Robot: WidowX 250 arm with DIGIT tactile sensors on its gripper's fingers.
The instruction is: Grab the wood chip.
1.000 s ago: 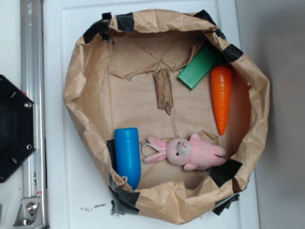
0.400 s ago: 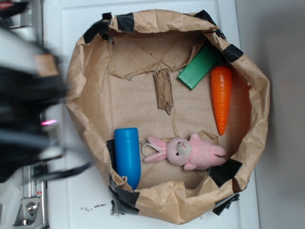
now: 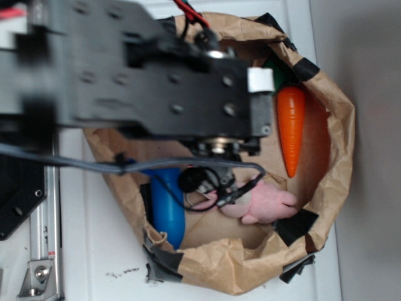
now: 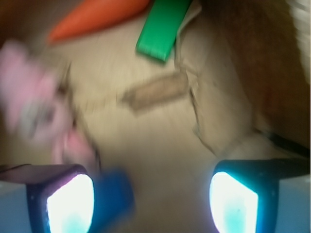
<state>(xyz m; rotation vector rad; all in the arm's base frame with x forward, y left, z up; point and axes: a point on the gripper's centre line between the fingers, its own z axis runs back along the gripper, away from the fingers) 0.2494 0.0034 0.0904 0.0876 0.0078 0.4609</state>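
Note:
The wood chip [image 4: 155, 93] is a small flat brown piece lying on the brown paper, seen blurred in the wrist view ahead of my gripper [image 4: 151, 204]. The jaws stand wide apart and hold nothing; the chip lies well beyond the fingertips [image 4: 232, 201]. In the exterior view my arm [image 3: 156, 81] covers the middle of the paper-lined bin [image 3: 338, 157], and the chip and the gripper are hidden under it.
An orange carrot [image 3: 291, 125] lies at the right, also top left in the wrist view [image 4: 92, 17]. A green block [image 4: 163, 26] lies beyond the chip. A pink bunny [image 3: 269, 204] and a blue cylinder [image 3: 168, 210] lie at the bin's near side.
My arm has swung in from the left and now hangs over the middle of the bin, covering the wood chip and the green block in the exterior view. The objects have not moved.

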